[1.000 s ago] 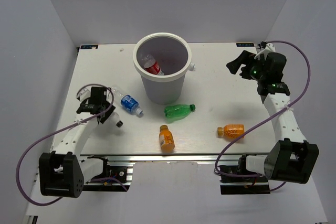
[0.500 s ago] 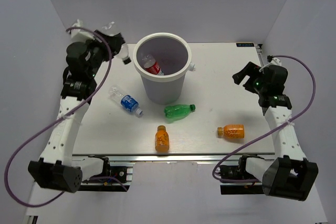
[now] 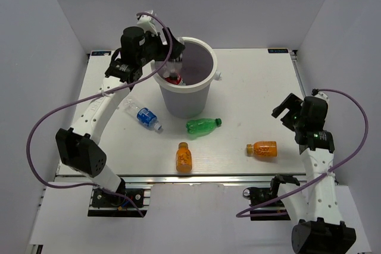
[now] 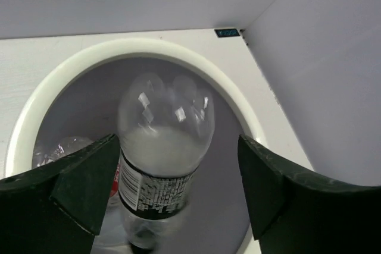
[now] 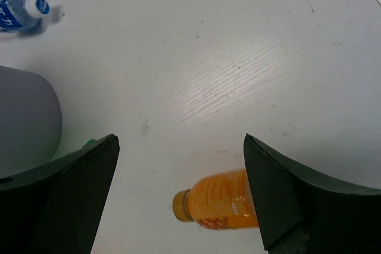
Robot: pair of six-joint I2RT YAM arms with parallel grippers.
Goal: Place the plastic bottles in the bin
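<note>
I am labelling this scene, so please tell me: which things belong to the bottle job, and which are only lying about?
Job: bin; red-label bottle inside it; clear bottle at its opening; blue-label bottle, green bottle, left orange bottle, right orange bottle on the table.
Not job: purple cables; small dark tag at the table's far edge.

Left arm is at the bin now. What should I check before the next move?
1. Left hand above the bin opening: ok.
2. Left hand open: ok.
3. Clear bottle pointing down into the bin: ok.
4. Clear bottle free of the fingers: cannot tell.
5. Right hand open, empty: ok.
6. All bottles binned: not ok; green bottle, blue-label bottle, middle orange bottle, right orange bottle lie on the table.
</note>
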